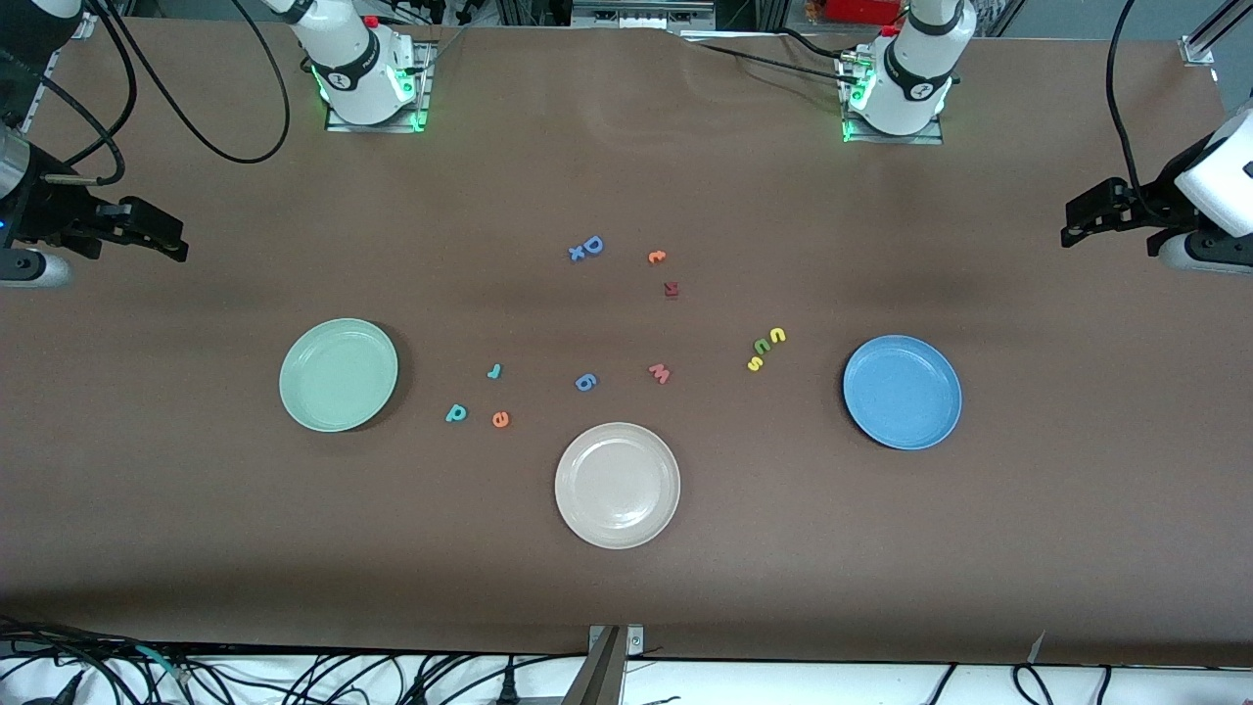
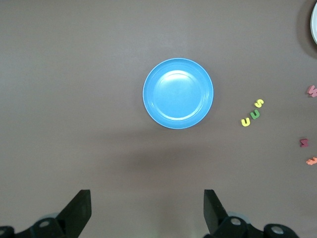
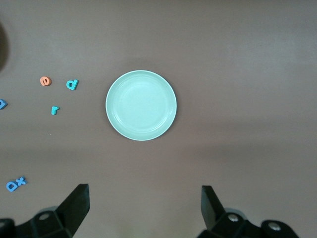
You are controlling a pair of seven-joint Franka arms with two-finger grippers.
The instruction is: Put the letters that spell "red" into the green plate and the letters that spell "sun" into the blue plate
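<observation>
The pale green plate (image 1: 339,375) (image 3: 141,105) lies toward the right arm's end, the blue plate (image 1: 902,392) (image 2: 178,93) toward the left arm's end. Beside the green plate lie a teal "d" (image 1: 456,413), an orange "e" (image 1: 500,419) and a small teal "r" (image 1: 494,370). A yellow "s" (image 1: 755,364), an olive-green arch (image 1: 763,347) and a yellow arch (image 1: 777,336) lie in a row beside the blue plate. My right gripper (image 1: 174,241) (image 3: 144,206) hangs open and empty over its end of the table. My left gripper (image 1: 1075,227) (image 2: 147,208) does the same at its end.
A cream-white plate (image 1: 617,485) sits nearest the front camera, midway between the coloured plates. Stray letters lie mid-table: a blue one (image 1: 585,382), a pink "w" (image 1: 660,373), a blue pair (image 1: 587,248), an orange one (image 1: 657,257) and a dark red one (image 1: 671,289).
</observation>
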